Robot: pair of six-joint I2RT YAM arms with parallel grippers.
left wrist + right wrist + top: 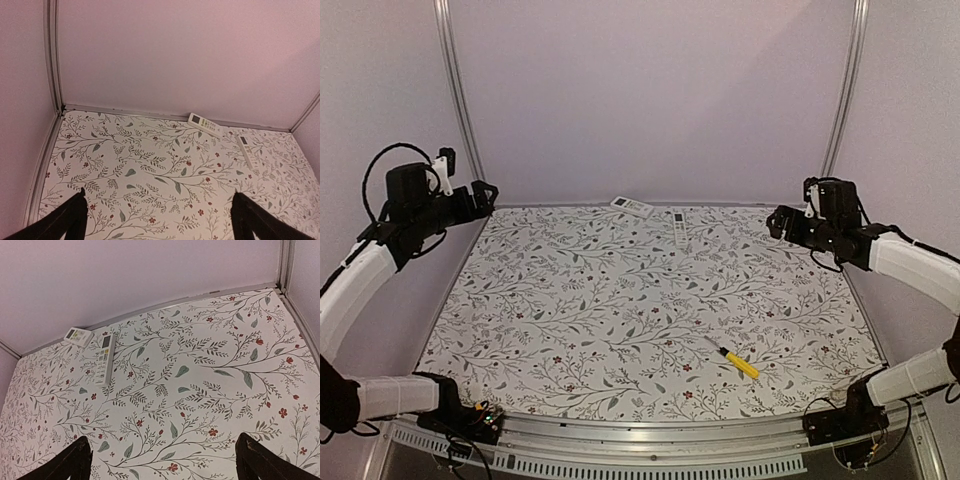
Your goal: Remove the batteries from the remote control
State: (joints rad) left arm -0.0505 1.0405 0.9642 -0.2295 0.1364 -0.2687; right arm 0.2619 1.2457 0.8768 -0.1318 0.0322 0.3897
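Nothing looks begun: the remote control (680,228) lies buttons-up on the table (610,330), no batteries showing, left fingers (70,220) and right fingers (260,460) spread, empty.

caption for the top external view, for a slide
Left claw and right claw raised beside the floral table; slim remote and broader remote at far edge, screwdriver near front.

Worktop (620,320) cover is a matt printed floral sheet, smooth with no glare; cloth or paper, cannot tell. Remote control (105,360) and broader remote (78,336) are smooth white plastic. Screwdriver (732,358) has a glossy yellow plastic handle and a thin metal shaft. Front rail (620,432) is brushed metal. Walls (650,100) are matt white. Left tool (158,192) and right tool (163,437) are matt black; arm shells (360,290) are smooth white.
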